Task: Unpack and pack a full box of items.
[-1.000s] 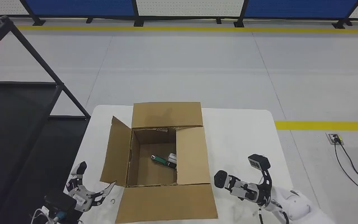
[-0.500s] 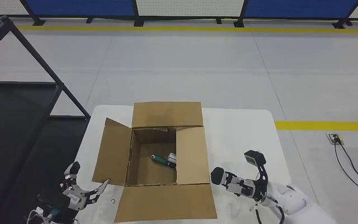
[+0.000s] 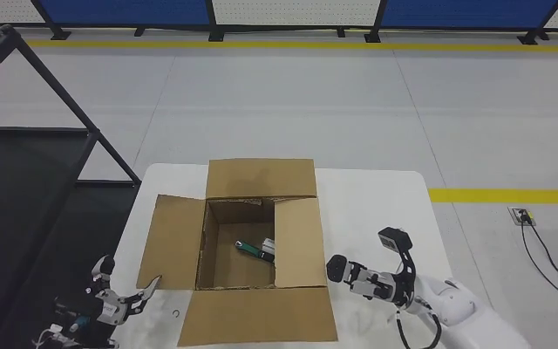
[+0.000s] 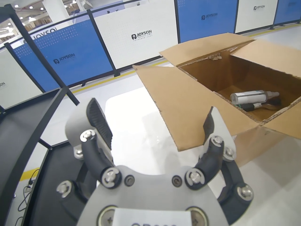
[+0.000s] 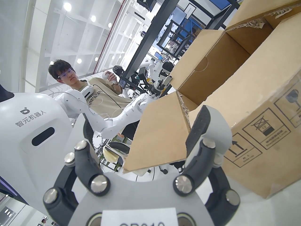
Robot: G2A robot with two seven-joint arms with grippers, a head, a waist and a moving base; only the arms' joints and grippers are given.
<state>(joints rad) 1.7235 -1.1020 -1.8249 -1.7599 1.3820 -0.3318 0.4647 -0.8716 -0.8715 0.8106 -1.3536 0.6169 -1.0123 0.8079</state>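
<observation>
The left pincer [image 4: 151, 106] is spread open just beside the box [image 4: 164, 88]; the right pincer [image 5: 145, 118] is open too, at the box's other side; a bottle [image 4: 249, 96] lies inside the box; it looks light and slippery, so hold its middle

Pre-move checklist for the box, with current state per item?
1. Left end effector open: ok.
2. Right end effector open: ok.
3. Left flap folded out: ok.
4. Right flap folded fully out: cannot tell; its edge sits by the right end effector.
5. Box emptied: not ok; bottle and marker lie inside.
</observation>
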